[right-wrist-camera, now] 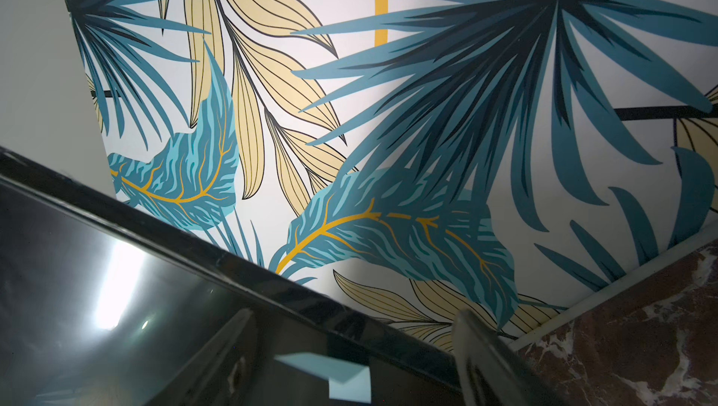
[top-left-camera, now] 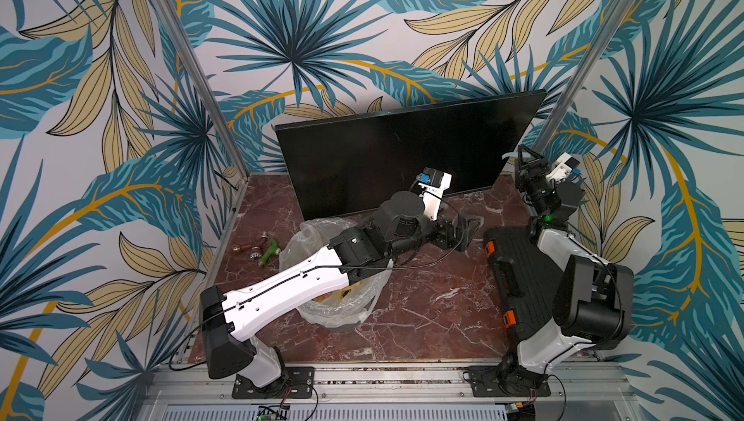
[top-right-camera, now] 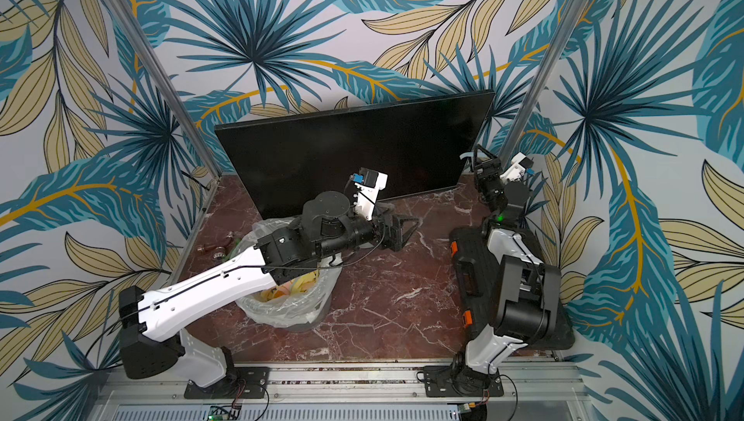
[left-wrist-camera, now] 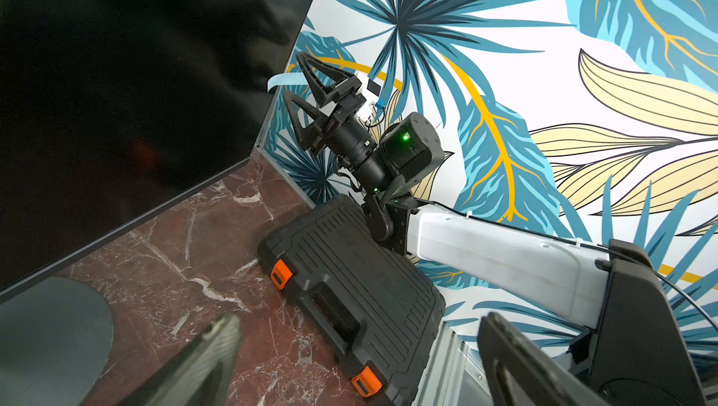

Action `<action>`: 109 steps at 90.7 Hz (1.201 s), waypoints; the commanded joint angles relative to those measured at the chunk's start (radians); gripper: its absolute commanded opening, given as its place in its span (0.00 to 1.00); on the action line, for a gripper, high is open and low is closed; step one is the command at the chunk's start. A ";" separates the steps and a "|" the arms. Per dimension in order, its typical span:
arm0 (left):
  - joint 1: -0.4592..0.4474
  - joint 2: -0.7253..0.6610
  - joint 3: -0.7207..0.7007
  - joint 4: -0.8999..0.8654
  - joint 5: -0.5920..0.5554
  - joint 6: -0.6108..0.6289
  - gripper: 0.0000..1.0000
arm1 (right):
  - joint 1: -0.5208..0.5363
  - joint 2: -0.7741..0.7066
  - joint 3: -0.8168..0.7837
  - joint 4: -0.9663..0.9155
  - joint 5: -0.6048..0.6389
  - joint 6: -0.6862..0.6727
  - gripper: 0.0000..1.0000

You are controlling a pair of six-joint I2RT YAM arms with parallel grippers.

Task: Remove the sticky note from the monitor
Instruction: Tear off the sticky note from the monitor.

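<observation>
The monitor (top-left-camera: 402,157) stands at the back on the marble table, its screen dark, and its grey disc foot (left-wrist-camera: 50,326) shows in the left wrist view. A pale blue sticky note (top-left-camera: 508,155) curls off the screen's right edge and shows in both top views (top-right-camera: 465,156). My right gripper (top-left-camera: 520,158) is raised to that edge and open. In the right wrist view the folded sticky note (right-wrist-camera: 330,373) lies between its fingers (right-wrist-camera: 478,349) and touches neither. My left gripper (top-left-camera: 469,229) hovers high in front of the monitor, open and empty.
A flat black ribbed case (top-left-camera: 519,270) with orange latches lies on the right, under the right arm. A bin lined with a clear bag (top-left-camera: 334,302) sits under the left arm. A green tool and metal bits (top-left-camera: 261,250) lie at the left. Aluminium posts (top-left-camera: 563,88) flank the monitor.
</observation>
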 commanded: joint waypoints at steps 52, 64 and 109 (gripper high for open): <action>0.023 -0.012 -0.035 0.034 0.039 -0.022 1.00 | 0.009 0.009 0.034 0.021 0.000 -0.022 0.10; 0.023 -0.017 -0.039 0.035 0.040 -0.024 1.00 | 0.008 -0.001 0.027 0.019 -0.001 -0.021 0.00; 0.023 -0.060 -0.072 0.028 0.017 -0.016 1.00 | 0.008 -0.168 -0.156 0.021 0.025 -0.019 0.00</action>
